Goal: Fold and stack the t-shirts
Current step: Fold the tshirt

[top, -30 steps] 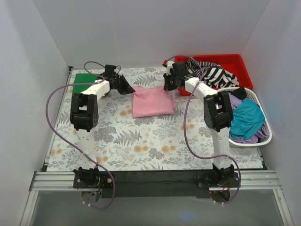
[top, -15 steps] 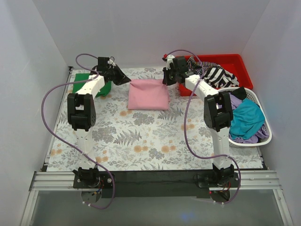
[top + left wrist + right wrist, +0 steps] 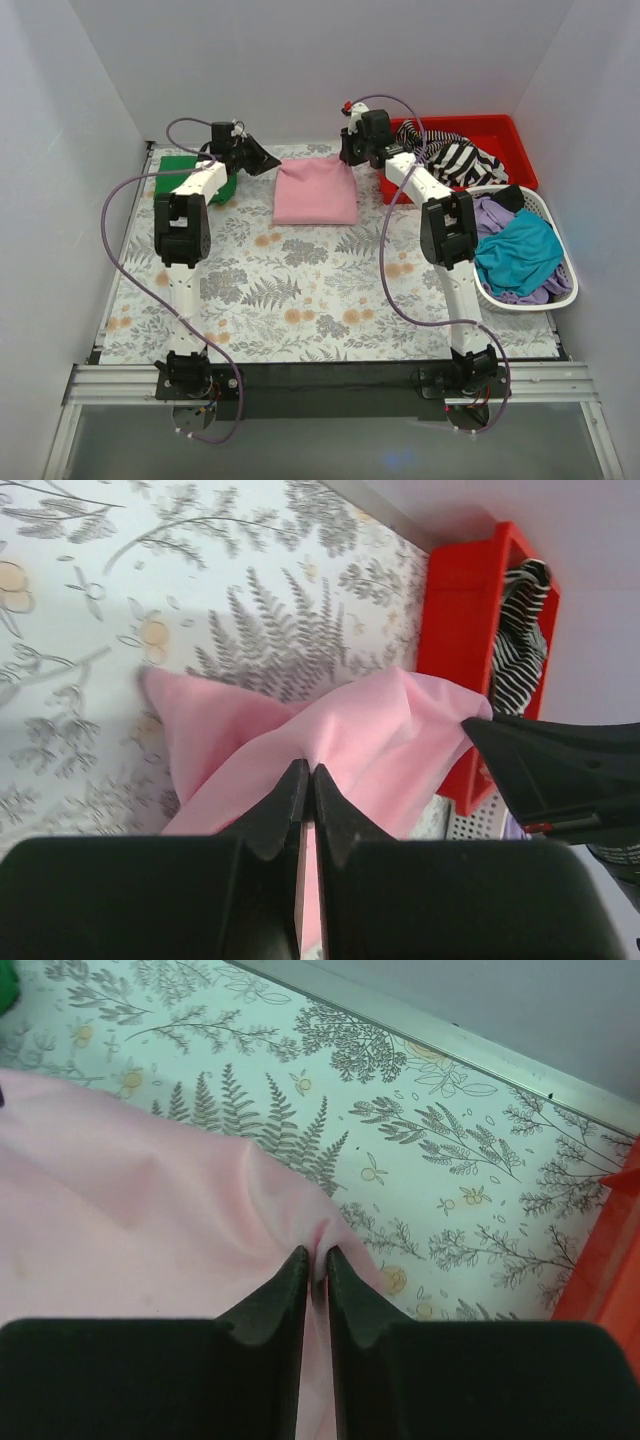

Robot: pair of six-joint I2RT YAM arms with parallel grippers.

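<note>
Here the pink t-shirt (image 3: 316, 195) lies folded into a near-square pad at the far middle of the table (image 3: 300, 290), with one gripper at each far corner. The left gripper (image 3: 305, 780) is clamped on the cloth, a ridge of pink running into its closed tips. The right gripper (image 3: 315, 1260) stands a slit apart with cloth puckered at its tips; whether it actually pinches the shirt cannot be told.

Likely faults from this position:
- If one side lets go while the other holds, any pull from the arm that holds could drag the corner and skew the pad.
- Cloth snagged on a fingertip could lift as that arm rises and open the fold.
- The raised puckers at both corners may leave the far edge uneven for stacking.

The green t-shirt (image 3: 180, 166) lies just beyond the left arm, which partly covers it, so its fold cannot be judged. The layers and sleeves inside the pink pad are hidden. The striped t-shirt (image 3: 458, 160) lies in the red bin (image 3: 505, 135). The teal t-shirt (image 3: 520, 250) lies crumpled in the white basket (image 3: 560, 272).
</note>
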